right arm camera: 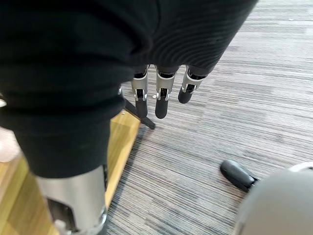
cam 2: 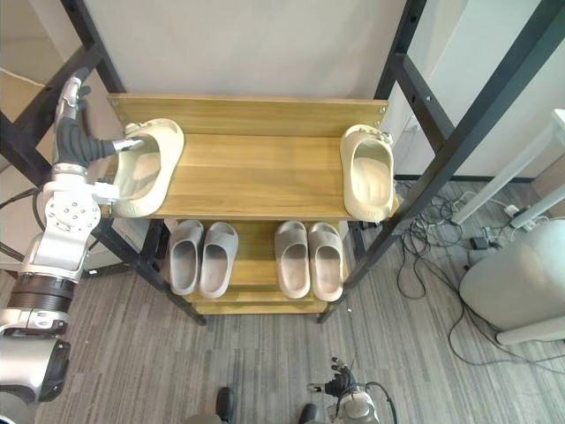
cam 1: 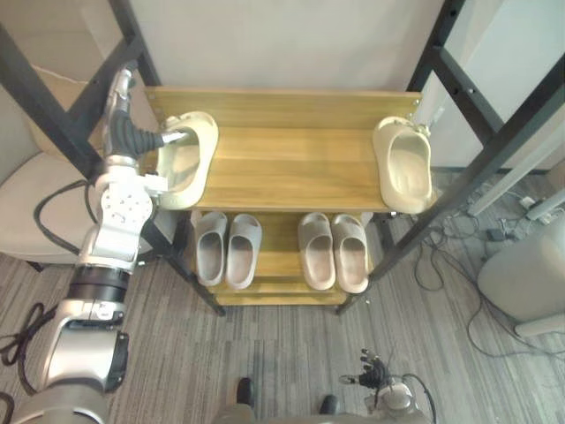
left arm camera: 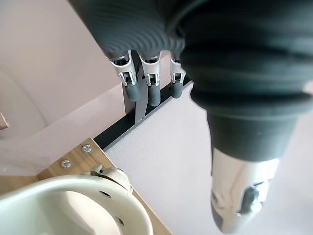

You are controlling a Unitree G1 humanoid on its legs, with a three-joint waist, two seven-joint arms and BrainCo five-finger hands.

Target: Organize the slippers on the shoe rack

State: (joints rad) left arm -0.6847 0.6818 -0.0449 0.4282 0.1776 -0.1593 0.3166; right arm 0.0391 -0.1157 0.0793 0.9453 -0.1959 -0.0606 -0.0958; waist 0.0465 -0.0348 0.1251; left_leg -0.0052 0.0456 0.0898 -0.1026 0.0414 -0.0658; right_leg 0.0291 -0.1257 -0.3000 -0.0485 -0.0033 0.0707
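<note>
1. Left eye view looks down on a wooden shoe rack (cam 1: 291,163) with a top shelf and a lower shelf (cam 1: 281,231). It stands on grey striped carpet (cam 1: 265,353) against a pale wall (cam 1: 282,44).
2. One cream slipper (cam 1: 190,163) lies at the left edge of the top shelf, lengthwise from front to back.
3. A second cream slipper (cam 1: 404,168) lies the same way at the right edge, well apart from the first, with bare wood between them.
4. On the lower shelf, a grey pair (cam 1: 212,247) sits on the left half and a beige pair (cam 1: 350,252) on the right half. Each pair lies side by side.
5. The robot's left hand (cam 1: 129,134) is raised at the left edge of the top shelf, just beside the first slipper. Its fingers (left arm camera: 131,88) are straight and loose, pointing toward the wall, and grip nothing. The thumb reaches toward the slipper's rim; I cannot tell whether it touches.
6. The robot's right hand (cam 1: 375,378) hangs low over the carpet in front of the rack. Its fingers (right arm camera: 161,100) are straight and relaxed, holding nothing.
</note>
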